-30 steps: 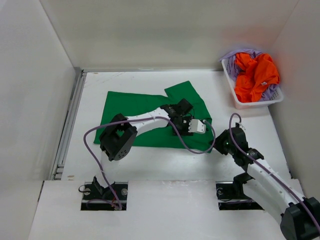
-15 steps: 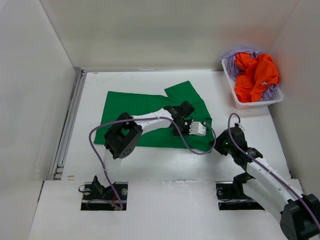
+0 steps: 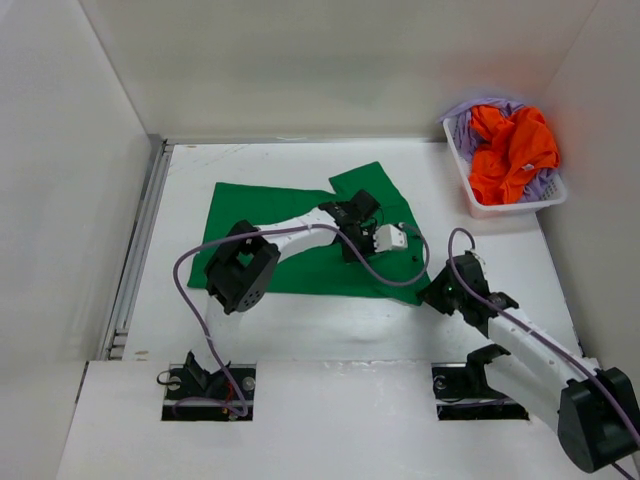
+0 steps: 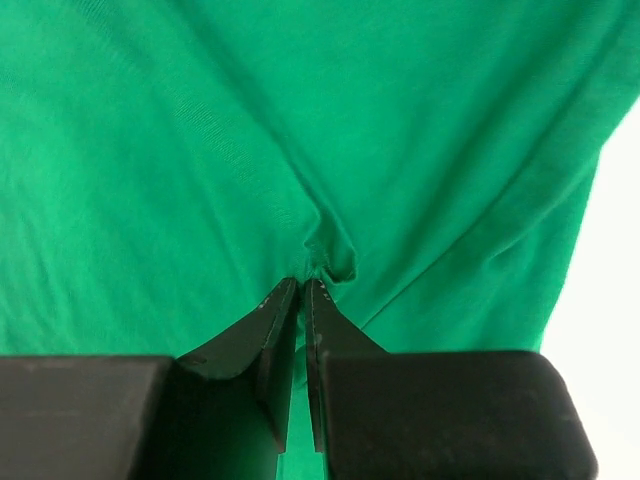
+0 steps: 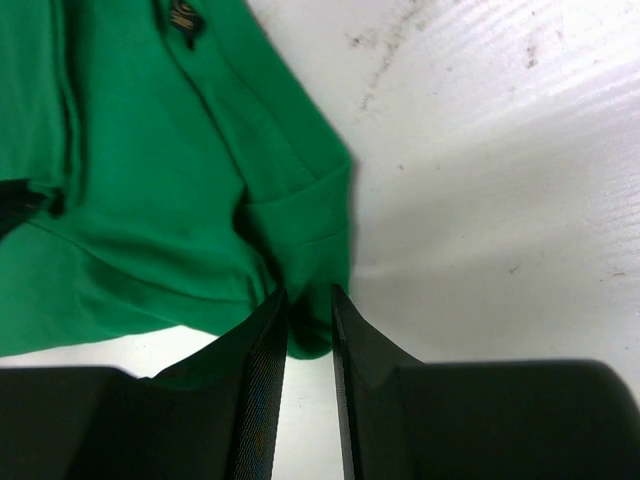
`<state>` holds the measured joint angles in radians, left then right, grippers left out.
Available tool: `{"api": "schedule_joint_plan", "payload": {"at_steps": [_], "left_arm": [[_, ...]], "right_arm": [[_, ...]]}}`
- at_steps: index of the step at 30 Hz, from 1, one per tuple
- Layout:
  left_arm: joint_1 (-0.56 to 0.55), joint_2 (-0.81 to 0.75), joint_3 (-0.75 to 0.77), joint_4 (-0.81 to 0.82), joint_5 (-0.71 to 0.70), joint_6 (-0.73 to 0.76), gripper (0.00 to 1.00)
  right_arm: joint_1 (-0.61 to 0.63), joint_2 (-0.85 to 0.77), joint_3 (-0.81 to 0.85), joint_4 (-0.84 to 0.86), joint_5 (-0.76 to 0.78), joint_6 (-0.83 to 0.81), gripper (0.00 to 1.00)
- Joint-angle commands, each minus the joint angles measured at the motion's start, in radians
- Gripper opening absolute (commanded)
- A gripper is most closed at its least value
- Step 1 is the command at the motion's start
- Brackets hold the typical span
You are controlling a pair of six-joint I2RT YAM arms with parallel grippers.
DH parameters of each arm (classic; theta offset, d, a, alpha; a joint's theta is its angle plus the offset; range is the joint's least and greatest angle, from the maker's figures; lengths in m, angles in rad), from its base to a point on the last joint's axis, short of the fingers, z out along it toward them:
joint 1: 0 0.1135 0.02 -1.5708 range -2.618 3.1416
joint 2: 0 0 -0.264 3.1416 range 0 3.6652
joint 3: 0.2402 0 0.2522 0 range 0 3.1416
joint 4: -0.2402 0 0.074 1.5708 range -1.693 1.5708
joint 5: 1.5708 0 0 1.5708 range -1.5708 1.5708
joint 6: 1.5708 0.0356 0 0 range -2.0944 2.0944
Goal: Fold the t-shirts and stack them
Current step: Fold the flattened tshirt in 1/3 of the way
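the t-shirts are barely started: none is folded into a finished packet and no stack exists yet. the green t-shirt (image 3: 285, 210) lies spread out on the table (image 3: 300, 325) in front of the arms, mostly flat, with one part jutting out at its far right corner. whether a first fold is already in it is hard to tell from above. the orange t-shirt (image 3: 512, 150) and the lavender t-shirt (image 3: 462, 125) lie crumpled together in the white basket (image 3: 512, 207) at the far right, untouched.

the left gripper (image 4: 303, 285) is clenched on the green cloth near its right side, and a small pucker of fabric rises right at the tips. the right gripper (image 5: 308, 295) sits at the near right corner of the same shirt. its jaws are drawn close with the hem edge between them, which looks like a pinch on that corner.

judging by this, the work is in the first shirt's folding. the rest of its folds, both other shirts and the stacking are left.
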<state>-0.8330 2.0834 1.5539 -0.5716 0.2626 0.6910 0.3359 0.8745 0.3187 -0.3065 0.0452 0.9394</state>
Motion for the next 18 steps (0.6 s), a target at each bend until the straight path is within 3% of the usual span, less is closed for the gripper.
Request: {"api": "schedule_joint_plan", "payload": {"at_steps": [1,9,18], "left_arm": [[0.039,-0.046,0.028,0.035,0.04,-0.125,0.06],[0.13,-0.036,0.021,0.11,0.033,-0.329,0.11],[0.159,-0.019,0.026,0.17,-0.04,-0.442,0.19]], "right_arm": [[0.013,0.018,0.013,0.037,0.013,0.009,0.28],[0.008,0.017,0.01,0.038,0.016,0.007,0.27],[0.012,-0.019,0.019,0.014,0.039,-0.004,0.29]]}}
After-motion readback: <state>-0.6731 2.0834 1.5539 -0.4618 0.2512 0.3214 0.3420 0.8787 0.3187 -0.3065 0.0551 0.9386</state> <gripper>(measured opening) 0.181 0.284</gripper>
